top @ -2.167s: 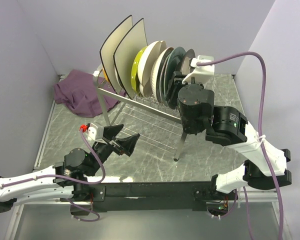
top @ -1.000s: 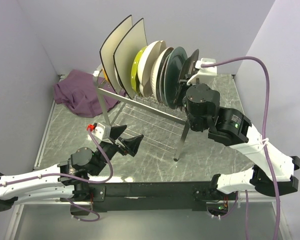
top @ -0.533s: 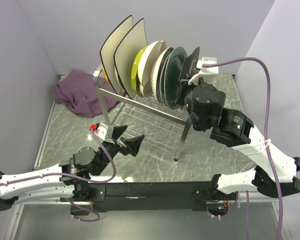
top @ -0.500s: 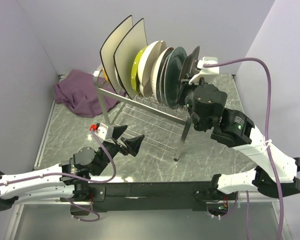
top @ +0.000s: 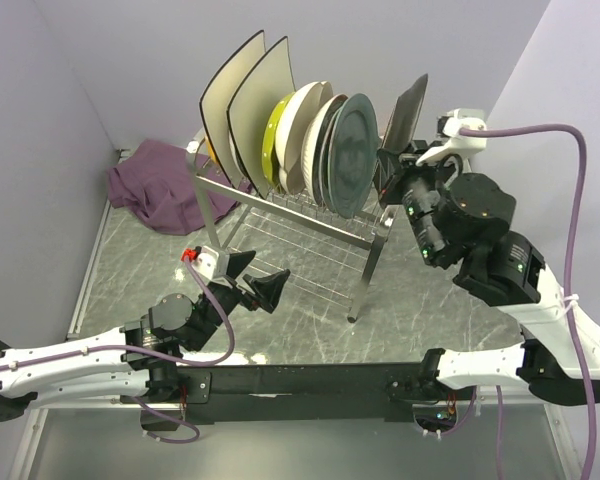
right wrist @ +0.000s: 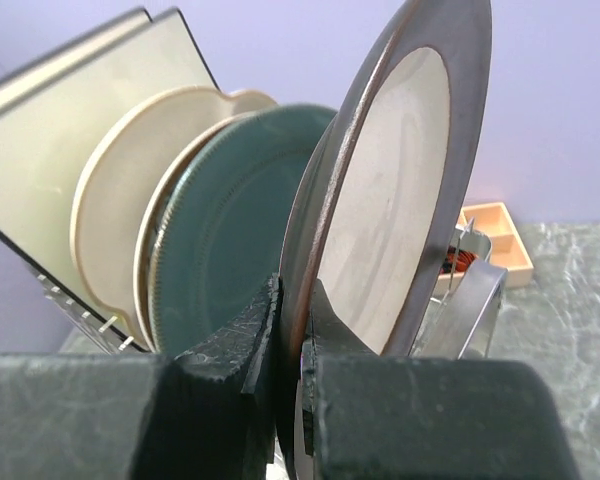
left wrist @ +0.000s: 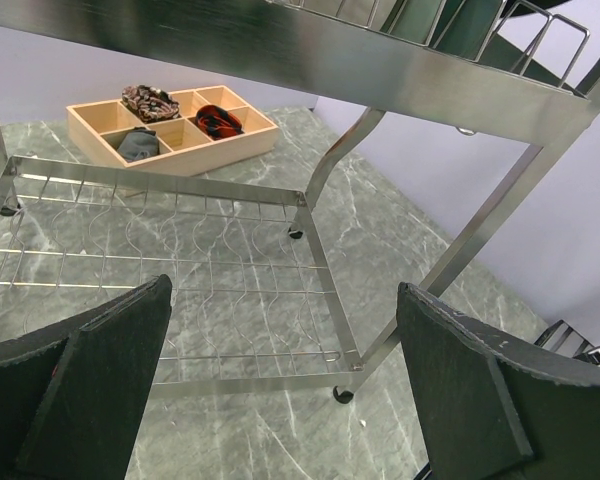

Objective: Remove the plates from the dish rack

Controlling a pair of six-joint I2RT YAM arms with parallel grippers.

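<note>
Carrying brown-rimmed plate (top: 405, 113) out past right end of rack (top: 280, 206), lifted clear of its slot since a moment ago. Counting one freed, leaving other plates (top: 302, 135) standing in rack. Pinching its lower rim with right gripper (right wrist: 292, 335), reaching high just right of rack. Keeping left gripper (left wrist: 280, 385) spread wide, hovering low before rack.

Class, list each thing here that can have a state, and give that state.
brown-rimmed plate, tilted, pinched at its rim, apart from the row.
right end effector, shut on the brown-rimmed plate.
left end effector, open, empty.
dish rack, loaded.
other plates, upright in the dish rack.
purple cloth, crumpled.
</note>
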